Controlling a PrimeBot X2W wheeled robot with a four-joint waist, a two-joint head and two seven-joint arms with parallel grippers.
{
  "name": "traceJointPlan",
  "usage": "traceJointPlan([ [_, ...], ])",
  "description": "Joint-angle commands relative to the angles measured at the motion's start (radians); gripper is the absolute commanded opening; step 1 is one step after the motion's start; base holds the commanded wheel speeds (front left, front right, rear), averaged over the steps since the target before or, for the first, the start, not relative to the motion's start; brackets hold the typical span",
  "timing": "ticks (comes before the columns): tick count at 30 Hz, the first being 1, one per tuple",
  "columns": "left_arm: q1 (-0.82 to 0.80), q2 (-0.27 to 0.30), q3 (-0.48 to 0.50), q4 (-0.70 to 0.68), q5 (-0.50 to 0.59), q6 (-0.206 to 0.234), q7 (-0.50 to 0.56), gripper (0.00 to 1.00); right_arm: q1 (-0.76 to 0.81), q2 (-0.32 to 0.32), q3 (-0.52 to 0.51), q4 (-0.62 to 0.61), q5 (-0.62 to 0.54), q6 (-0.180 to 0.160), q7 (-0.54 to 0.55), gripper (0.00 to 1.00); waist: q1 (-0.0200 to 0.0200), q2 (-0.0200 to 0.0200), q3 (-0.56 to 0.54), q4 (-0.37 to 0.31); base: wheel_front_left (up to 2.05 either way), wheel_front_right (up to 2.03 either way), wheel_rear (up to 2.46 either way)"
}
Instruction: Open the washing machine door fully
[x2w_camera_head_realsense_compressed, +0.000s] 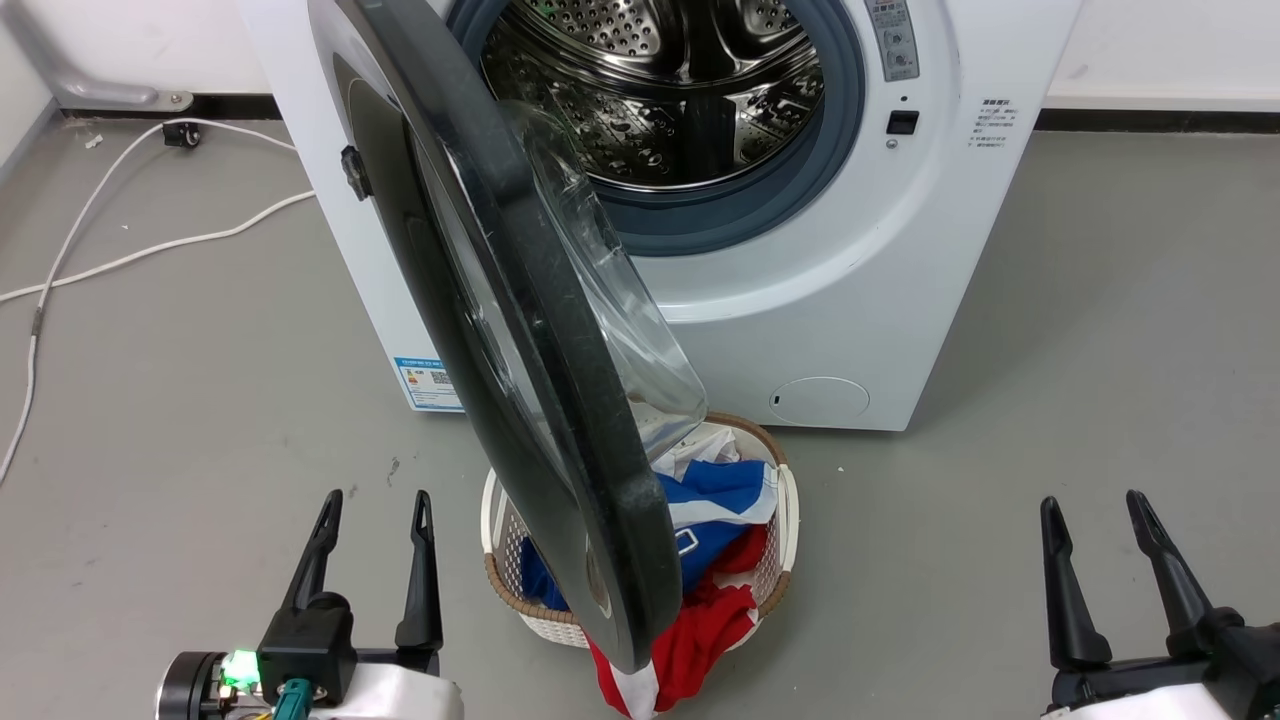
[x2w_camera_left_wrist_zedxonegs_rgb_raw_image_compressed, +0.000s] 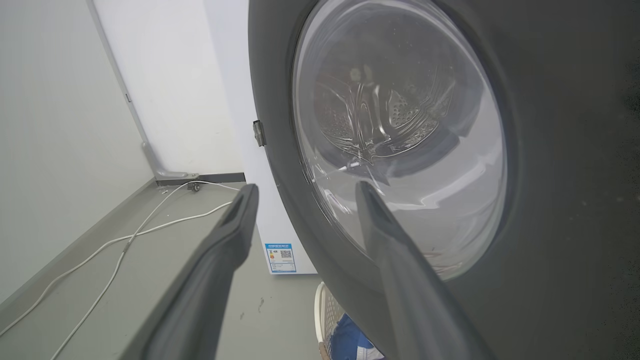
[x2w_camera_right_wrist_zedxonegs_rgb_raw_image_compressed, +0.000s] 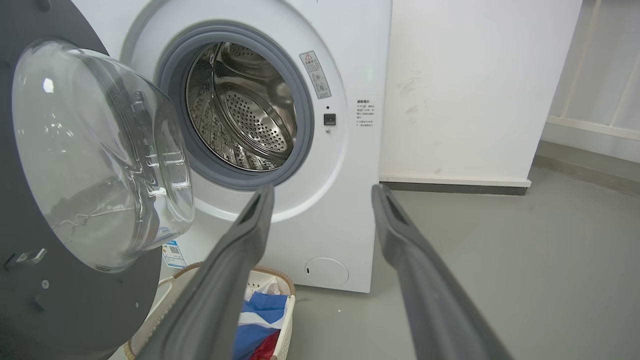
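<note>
Left gripper (x2w_camera_head_realsense_compressed: 378, 497) at near left: fingers apart, holding nothing, close to outer face of washing machine door (x2w_camera_head_realsense_compressed: 520, 330). Door in middle, swung out on its left side, edge pointing near, glass bowl (x2w_camera_head_realsense_compressed: 620, 300) facing right. Below door's near edge: laundry basket (x2w_camera_head_realsense_compressed: 790, 500) with blue and red clothes (x2w_camera_head_realsense_compressed: 720, 490). Behind, far centre: washing machine (x2w_camera_head_realsense_compressed: 850, 300), drum (x2w_camera_head_realsense_compressed: 650, 100) exposed. At near right: right gripper (x2w_camera_head_realsense_compressed: 1092, 498), fingers apart, empty, well apart from door.

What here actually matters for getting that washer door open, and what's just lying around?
For the job: washing machine door, standing partly open; washing machine; left hand and right hand, both open.
Just lying about: laundry basket holding blue, red and white clothes; white cable.
</note>
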Motion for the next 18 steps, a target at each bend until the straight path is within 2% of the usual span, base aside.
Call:
traceJointPlan([
  [1,-0.004,0.0,0.003,0.0,-0.001,0.005,-0.002,1.0,0.012,0.005,-0.006,0.002,-0.006,0.0,-0.002,1.0,0.0001,0.0,0.0,0.0,0.0,0.0,0.0],
  [8,-0.002,-0.002,0.014,0.01,-0.006,0.012,-0.002,1.0,0.018,0.012,-0.004,0.013,-0.008,0.0,-0.002,1.0,0.0001,0.0,-0.004,-0.001,0.0,0.0,0.0],
  [9,-0.002,-0.002,0.016,0.01,-0.006,0.014,-0.002,0.22,0.019,0.012,-0.002,0.015,-0.004,0.0,-0.002,1.0,0.0001,0.0,-0.006,-0.001,0.0,0.0,0.0],
  [10,-0.001,-0.003,0.018,0.011,-0.005,0.014,-0.002,0.0,0.02,0.012,-0.001,0.017,0.001,0.0,-0.002,1.0,0.0001,0.0,-0.007,-0.002,0.0,0.0,0.0],
  [14,-0.013,0.0,0.034,-0.021,0.003,0.028,-0.002,0.0,0.023,0.012,0.002,0.021,-0.005,0.0,-0.002,1.0,0.0001,0.0,-0.016,-0.002,0.0,0.0,0.0],
  [18,-0.036,0.013,0.044,-0.114,0.017,0.04,-0.003,0.0,0.029,0.012,0.001,0.021,0.001,0.0,-0.002,1.0,0.0001,0.0,-0.025,0.0,0.0,0.0,0.0],
])
